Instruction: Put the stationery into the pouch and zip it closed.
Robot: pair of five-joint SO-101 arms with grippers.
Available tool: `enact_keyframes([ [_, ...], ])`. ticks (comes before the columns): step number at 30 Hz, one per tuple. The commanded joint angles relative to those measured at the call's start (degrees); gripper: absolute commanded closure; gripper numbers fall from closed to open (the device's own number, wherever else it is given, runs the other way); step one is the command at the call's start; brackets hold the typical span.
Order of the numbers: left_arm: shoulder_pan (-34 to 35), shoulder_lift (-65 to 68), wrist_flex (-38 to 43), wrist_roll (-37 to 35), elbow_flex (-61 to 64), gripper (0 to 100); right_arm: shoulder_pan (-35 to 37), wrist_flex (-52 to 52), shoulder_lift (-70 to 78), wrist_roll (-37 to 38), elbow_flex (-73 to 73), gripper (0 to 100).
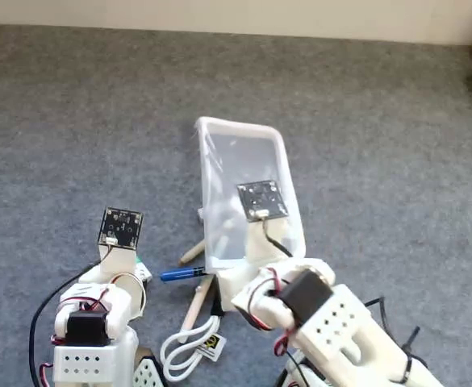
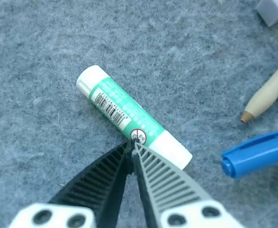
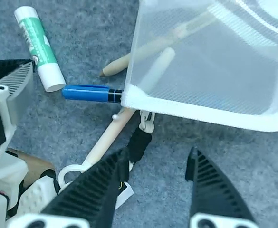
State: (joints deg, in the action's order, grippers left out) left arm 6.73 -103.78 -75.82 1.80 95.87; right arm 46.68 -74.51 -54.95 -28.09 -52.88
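Lying flat on the grey carpet [image 1: 74, 121] between the two arms is the white mesh pouch [image 1: 236, 161], its long side running from near to far. Pale sticks show through the mesh, though whether they lie inside or beneath it cannot be told. A blue pen [image 3: 89, 93] lies touching the pouch's near left corner. A tan pencil [image 3: 116, 67] pokes out from that same side just beyond it. A cream pen [image 3: 105, 140] slants away on the near side. Left of the blue pen lies a green-and-white glue stick [image 2: 129, 116], apart from the pouch. The black zip pull [image 3: 139, 142] hangs off the pouch's near edge. The left gripper [image 2: 134, 148] is clenched with nothing in it, its tips meeting right at the glue stick. The right gripper [image 3: 158, 161] is spread wide and empty, poised over the zip pull by the pouch's near edge. A coiled white cable [image 1: 183, 348] lies nearer still, between the arms.
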Motion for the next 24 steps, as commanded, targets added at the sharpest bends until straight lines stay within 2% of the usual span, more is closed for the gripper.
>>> enact_keyframes([
  [1,0.7,-0.5,-0.2,-0.4,1.3,99,0.7,2.9,4.3,-0.8,3.4,80.6],
  [9,0.7,-0.5,-0.2,-0.4,1.3,99,7.4,6.1,15.1,-6.9,3.4,80.4],
  [24,0.7,-0.5,-0.2,-0.4,1.3,99,7.5,16.6,28.1,-12.8,3.3,80.4],
])
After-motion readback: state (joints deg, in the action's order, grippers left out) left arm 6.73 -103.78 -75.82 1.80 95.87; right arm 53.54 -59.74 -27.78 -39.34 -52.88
